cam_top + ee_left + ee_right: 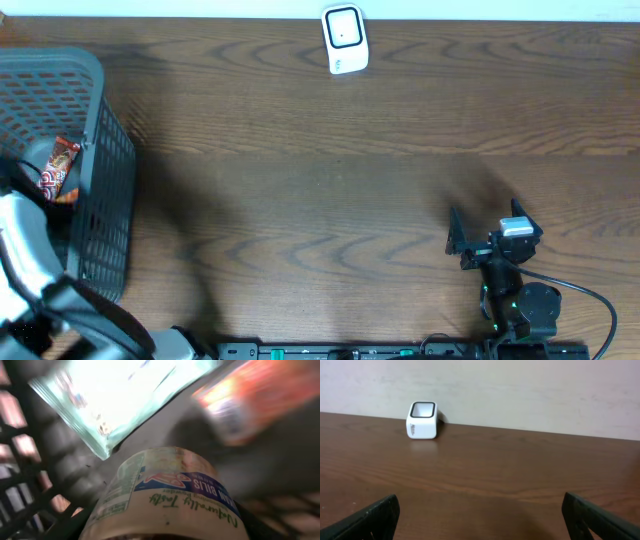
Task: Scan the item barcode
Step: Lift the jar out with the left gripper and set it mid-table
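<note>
**Left claw sunk in the basket, a labelled tub between its fingers**

At the far left of the table [330,150] stands a dark mesh basket [105,150], and the left arm reaches down into it. From overhead the left claw itself is hidden by the arm and the basket wall.

The left wrist camera shows the left claw [160,524] close up. A round tub [165,492] with a cream, blue and red label lies right in front of it, filling the lower middle of the view. The tub sits between the two dark fingers [75,522], one at each bottom corner of the frame. The jaws stand apart to either side of the tub, closed on it. Beyond the claw to its upper left lies a pale teal packet [115,400], and to its upper right an orange packet [260,395], both blurred.

A small white scanner [345,40] stands at the far edge of the table, well apart from both claws.

Near the front right edge sits the right claw [455,240]. Its jaws are spread wide and hold nothing. The scanner lies ahead of it and to its left.
</note>
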`<action>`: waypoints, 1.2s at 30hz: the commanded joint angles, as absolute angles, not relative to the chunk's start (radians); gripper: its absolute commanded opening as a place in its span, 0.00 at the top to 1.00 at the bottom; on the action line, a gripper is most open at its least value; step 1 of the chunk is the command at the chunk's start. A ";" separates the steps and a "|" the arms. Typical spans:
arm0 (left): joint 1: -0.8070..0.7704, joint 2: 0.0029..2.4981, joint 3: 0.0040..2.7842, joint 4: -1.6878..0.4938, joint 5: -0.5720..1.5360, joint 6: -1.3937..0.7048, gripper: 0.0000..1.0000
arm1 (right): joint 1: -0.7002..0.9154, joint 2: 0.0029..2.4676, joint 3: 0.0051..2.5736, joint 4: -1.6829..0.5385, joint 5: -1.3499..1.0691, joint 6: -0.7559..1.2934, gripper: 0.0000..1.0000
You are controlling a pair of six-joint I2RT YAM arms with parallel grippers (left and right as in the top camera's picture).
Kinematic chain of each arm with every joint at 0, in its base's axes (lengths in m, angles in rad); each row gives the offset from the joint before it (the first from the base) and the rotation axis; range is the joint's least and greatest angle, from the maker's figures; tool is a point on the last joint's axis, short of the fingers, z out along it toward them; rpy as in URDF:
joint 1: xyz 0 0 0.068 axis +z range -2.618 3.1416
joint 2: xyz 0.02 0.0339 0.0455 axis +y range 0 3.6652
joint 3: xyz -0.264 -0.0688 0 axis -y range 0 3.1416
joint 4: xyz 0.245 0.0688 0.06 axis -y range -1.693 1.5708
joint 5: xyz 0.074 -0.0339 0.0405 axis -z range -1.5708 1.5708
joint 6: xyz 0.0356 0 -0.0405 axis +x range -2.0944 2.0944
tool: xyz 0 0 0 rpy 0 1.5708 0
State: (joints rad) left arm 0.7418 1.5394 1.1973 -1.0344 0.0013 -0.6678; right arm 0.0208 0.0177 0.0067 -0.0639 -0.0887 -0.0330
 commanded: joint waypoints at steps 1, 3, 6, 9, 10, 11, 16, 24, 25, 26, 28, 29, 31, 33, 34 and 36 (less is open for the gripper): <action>0.745 1.406 1.383 -1.093 -0.006 -0.604 0.37 | 0.015 0.015 0.006 -0.068 -0.084 -0.020 0.01; 0.745 1.356 1.457 -1.124 0.022 -0.575 0.35 | 0.015 0.015 0.006 -0.068 -0.084 -0.019 0.01; 0.745 1.279 1.525 -1.128 0.188 -0.526 0.32 | 0.015 0.015 0.006 -0.068 -0.084 -0.020 0.01; 0.745 1.200 1.545 -1.109 0.455 -0.524 0.31 | 0.015 0.015 0.006 -0.068 -0.084 -0.019 0.01; 0.744 1.182 1.545 -1.102 0.548 -0.524 0.31 | 0.015 0.015 0.006 -0.068 -0.084 -0.019 0.01; 0.734 1.163 1.545 -1.097 0.658 -0.524 0.31 | 0.015 0.015 0.006 -0.068 -0.084 -0.019 0.01; 0.556 1.135 1.542 -1.096 0.820 -0.523 0.31 | 0.015 0.015 0.006 -0.068 -0.084 -0.019 0.01; 0.038 1.224 1.473 -1.097 0.436 -0.545 0.32 | 0.015 0.015 0.006 -0.068 -0.084 -0.019 0.01; -0.020 1.245 1.468 -1.097 0.385 -0.569 0.31 | 0.015 0.015 0.006 -0.068 -0.084 -0.020 0.01; -0.081 1.269 1.465 -1.095 0.334 -0.599 0.31 | 0.015 0.015 0.006 -0.068 -0.084 -0.019 0.01; -0.179 1.315 1.464 -1.087 0.248 -0.647 0.31 | 0.015 0.015 0.006 -0.068 -0.084 -0.019 0.01; -0.257 1.359 1.464 -1.073 0.188 -0.660 0.31 | 0.015 0.015 0.006 -0.068 -0.084 -0.020 0.01; -0.339 1.414 1.464 -1.050 0.124 -0.654 0.32 | 0.015 0.015 0.006 -0.068 -0.084 -0.019 0.01; -0.409 1.471 1.464 -1.021 0.099 -0.577 0.31 | 0.015 0.015 0.006 -0.068 -0.084 -0.019 0.01; -0.447 1.509 1.464 -1.005 0.099 -0.504 0.31 | 0.015 0.015 0.006 -0.068 -0.084 -0.019 0.01; -0.503 1.576 1.464 -0.995 0.099 -0.385 0.31 | 0.015 0.015 0.006 -0.068 -0.084 -0.019 0.01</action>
